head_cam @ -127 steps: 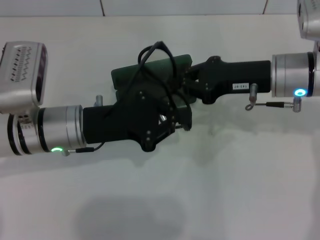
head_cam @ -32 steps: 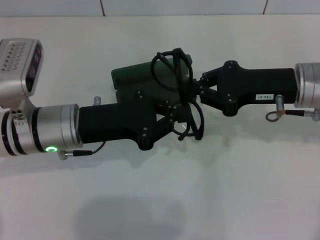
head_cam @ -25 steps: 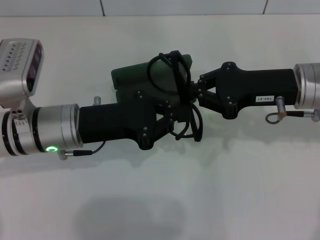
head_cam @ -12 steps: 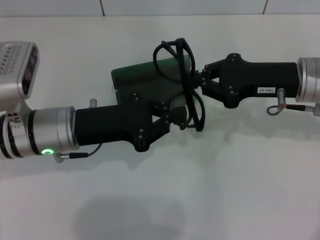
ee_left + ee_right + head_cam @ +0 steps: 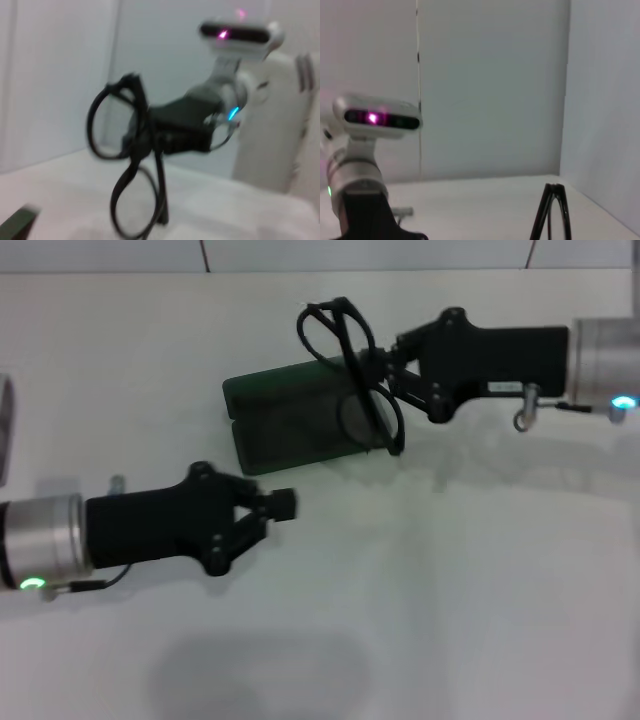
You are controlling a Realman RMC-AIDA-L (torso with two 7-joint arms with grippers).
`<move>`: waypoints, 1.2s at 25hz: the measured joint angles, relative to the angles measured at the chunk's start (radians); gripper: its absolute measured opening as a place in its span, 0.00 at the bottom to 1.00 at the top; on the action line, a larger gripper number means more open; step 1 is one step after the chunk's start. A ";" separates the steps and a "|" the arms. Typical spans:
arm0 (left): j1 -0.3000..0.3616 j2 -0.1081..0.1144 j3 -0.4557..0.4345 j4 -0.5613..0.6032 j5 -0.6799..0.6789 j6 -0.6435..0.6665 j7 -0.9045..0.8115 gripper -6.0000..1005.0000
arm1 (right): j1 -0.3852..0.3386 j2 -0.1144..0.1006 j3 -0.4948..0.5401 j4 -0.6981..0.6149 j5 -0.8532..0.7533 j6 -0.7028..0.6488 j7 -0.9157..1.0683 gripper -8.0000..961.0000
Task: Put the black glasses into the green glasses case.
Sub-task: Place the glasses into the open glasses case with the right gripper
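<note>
The green glasses case (image 5: 285, 400) lies open on the white table, lid to the far side and dark lining (image 5: 295, 445) toward me. My right gripper (image 5: 368, 368) is shut on the black glasses (image 5: 345, 335) and holds them upright, lifted over the case's right end, one lens over the lining. My left gripper (image 5: 283, 504) is shut and empty, in the air in front of the case, apart from it. The left wrist view shows the glasses (image 5: 125, 200) hanging from the right gripper (image 5: 152, 131). The right wrist view shows part of the glasses frame (image 5: 551, 212).
The white table (image 5: 450, 570) spreads in front and to the right of the case. A tiled wall edge (image 5: 300, 255) runs along the back. My left arm (image 5: 362, 210) shows in the right wrist view.
My left gripper has let go and pulled back toward me and to the left, away from the case. My right gripper has lifted the glasses slightly up and away over the case.
</note>
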 joint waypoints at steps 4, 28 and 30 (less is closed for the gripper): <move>0.054 0.003 -0.006 0.022 0.002 -0.079 0.009 0.01 | 0.028 0.001 -0.075 -0.059 -0.055 0.099 -0.022 0.14; 0.107 0.013 -0.008 0.032 -0.012 -0.206 0.019 0.01 | 0.102 0.010 -0.456 -0.091 -0.104 0.513 -0.137 0.15; 0.107 0.013 -0.006 0.032 -0.011 -0.206 0.019 0.01 | 0.106 0.010 -0.470 -0.092 -0.104 0.523 -0.146 0.15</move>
